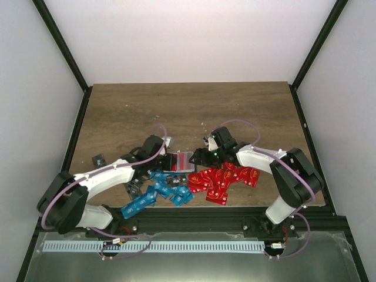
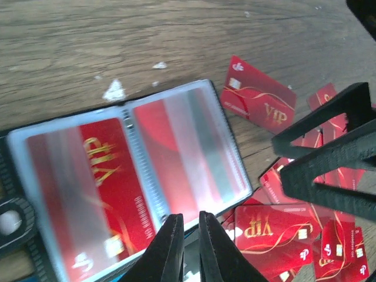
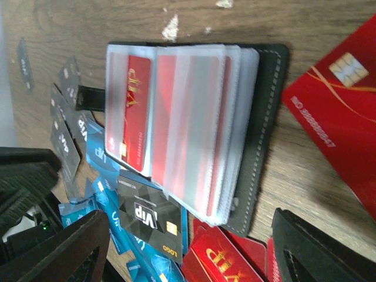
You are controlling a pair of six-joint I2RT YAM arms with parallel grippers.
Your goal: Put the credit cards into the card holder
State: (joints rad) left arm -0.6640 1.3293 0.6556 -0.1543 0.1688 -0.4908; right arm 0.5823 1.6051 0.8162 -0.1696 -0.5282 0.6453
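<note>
The card holder lies open at the table's middle, red cards showing inside its clear sleeves. Loose credit cards surround it: a red pile to its right, blue ones in front, and dark grey ones, one marked VIP. My left gripper is shut, its tips above the holder's left page. Whether they pinch a sleeve is unclear. My right gripper stands open just right of the holder, holding nothing.
A single red card lies apart on the wood right of the holder. More dark grey cards sit at the left. Black frame posts border the brown table.
</note>
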